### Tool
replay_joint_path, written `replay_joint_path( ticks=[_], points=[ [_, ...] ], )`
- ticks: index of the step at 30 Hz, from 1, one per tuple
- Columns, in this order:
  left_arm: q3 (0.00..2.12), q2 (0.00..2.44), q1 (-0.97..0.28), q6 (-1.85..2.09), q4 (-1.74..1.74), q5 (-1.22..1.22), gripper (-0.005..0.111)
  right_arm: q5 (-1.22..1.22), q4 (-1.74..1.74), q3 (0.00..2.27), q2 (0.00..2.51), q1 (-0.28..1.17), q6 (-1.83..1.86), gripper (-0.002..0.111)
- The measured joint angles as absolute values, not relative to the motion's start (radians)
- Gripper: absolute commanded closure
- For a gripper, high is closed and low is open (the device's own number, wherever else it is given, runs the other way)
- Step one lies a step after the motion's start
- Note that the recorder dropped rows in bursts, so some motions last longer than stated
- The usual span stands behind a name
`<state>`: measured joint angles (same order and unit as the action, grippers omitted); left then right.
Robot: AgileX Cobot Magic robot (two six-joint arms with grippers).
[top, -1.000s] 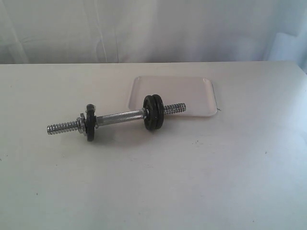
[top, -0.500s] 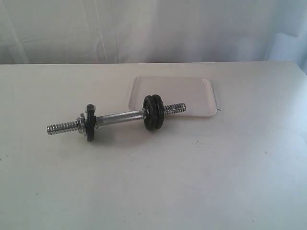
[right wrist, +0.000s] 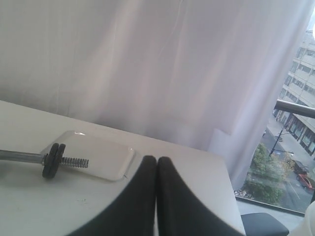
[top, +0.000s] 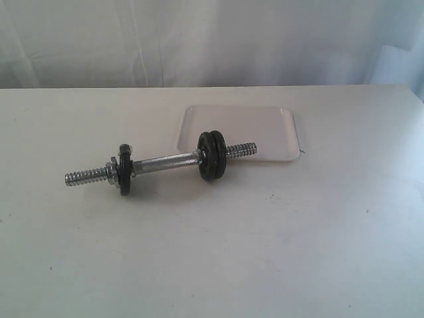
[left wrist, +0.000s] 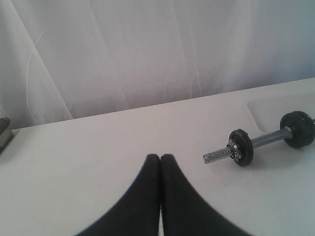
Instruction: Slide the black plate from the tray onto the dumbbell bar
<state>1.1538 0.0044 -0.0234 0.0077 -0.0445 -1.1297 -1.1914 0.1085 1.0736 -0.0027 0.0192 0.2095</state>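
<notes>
As the exterior view looks across it, the white table (top: 265,252) takes most of the scene, and a pale curtain (top: 199,40) hangs behind its far edge. On the far half of the table lies the tray (top: 265,126), white, flat and with rounded corners.

Next in size is the dumbbell bar (top: 165,161). It lies on the table in front of the tray, slightly slanted, with its right threaded end reaching over the front edge of the tray and its left threaded end pointing away over the bare table.

The two grippers show only in their own wrist views. The left gripper (left wrist: 160,157) has its black fingers pressed together with nothing between them, and it hovers high above the table top, well away from the bar, not touching it. The right gripper (right wrist: 156,160) also has its fingers pressed together on nothing, and it hangs high above the table top, away from the tray, apart from the bar.

All three discs sit upright on the bar. A pair of black plates (top: 212,155) stands touching each other toward the right end, just at the front left part of the tray; whether they rest on its rim I cannot tell. The third black plate (top: 124,171) stands toward the left end, with a small metal nut (top: 112,170) against its outer side.
</notes>
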Motion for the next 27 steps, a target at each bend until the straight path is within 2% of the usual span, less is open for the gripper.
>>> replay_joint_path(
  ticks=[8, 21, 27],
  points=[
    [1.007, 0.004, -0.023, 0.008, -0.042, -1.071, 0.107, -1.087, 0.107, 0.967, -0.003, 0.021, 0.210, 0.108],
    [0.509, 0.006, -0.023, -0.021, 0.032, -0.563, 0.107, -0.744, 0.107, 0.630, 0.001, 0.021, 0.207, 0.108],
    [0.346, 0.007, -0.023, -0.026, 0.037, -0.428, 0.107, -0.541, 0.088, 0.427, 0.003, 0.021, 0.207, 0.108]
  ],
)
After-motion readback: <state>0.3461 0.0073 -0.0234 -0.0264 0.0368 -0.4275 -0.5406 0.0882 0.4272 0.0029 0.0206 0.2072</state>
